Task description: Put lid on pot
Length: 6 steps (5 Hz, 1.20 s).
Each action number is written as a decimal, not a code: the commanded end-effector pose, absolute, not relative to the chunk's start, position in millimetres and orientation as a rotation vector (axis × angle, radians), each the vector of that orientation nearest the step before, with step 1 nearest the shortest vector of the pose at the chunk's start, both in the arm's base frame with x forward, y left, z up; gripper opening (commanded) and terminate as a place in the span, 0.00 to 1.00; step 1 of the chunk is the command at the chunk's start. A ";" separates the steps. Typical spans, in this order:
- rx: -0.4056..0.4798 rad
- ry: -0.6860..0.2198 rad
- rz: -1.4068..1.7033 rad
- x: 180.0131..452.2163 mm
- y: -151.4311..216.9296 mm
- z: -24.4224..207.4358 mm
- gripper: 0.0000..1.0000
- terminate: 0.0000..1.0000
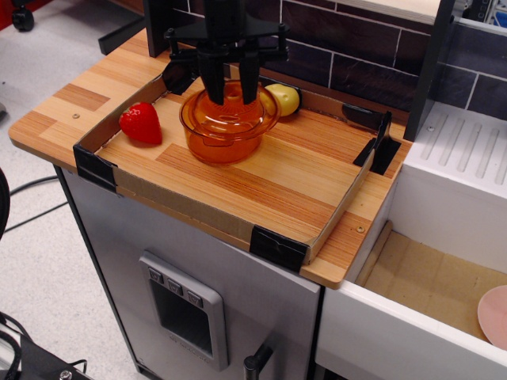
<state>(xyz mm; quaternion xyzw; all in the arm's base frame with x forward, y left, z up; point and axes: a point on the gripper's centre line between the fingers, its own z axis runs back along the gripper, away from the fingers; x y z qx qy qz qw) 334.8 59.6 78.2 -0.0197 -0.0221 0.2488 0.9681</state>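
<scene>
The orange pot stands in the back left part of the wooden tray. The orange lid is held level over the pot, a little right of its centre. My gripper reaches straight down just right of the pot's centre. Its two black fingers stand close on either side of the lid's small centre knob, shut on it. The knob itself is mostly hidden between the fingers.
A red strawberry lies left of the pot. A yellow round fruit lies behind it to the right. Low cardboard walls with black corner tape ring the tray. A white sink unit and a pink plate are at right.
</scene>
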 end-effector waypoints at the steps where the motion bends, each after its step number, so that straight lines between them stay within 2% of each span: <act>1: -0.057 -0.096 0.554 356.9 90.1 95.8 0.00 0.00; 3: -0.066 -0.092 0.547 357.9 99.4 93.7 0.00 0.00; 5: -0.040 -0.087 0.514 355.2 90.9 90.5 0.00 0.00; 6: -0.056 -0.064 0.550 358.3 90.7 89.9 1.00 0.00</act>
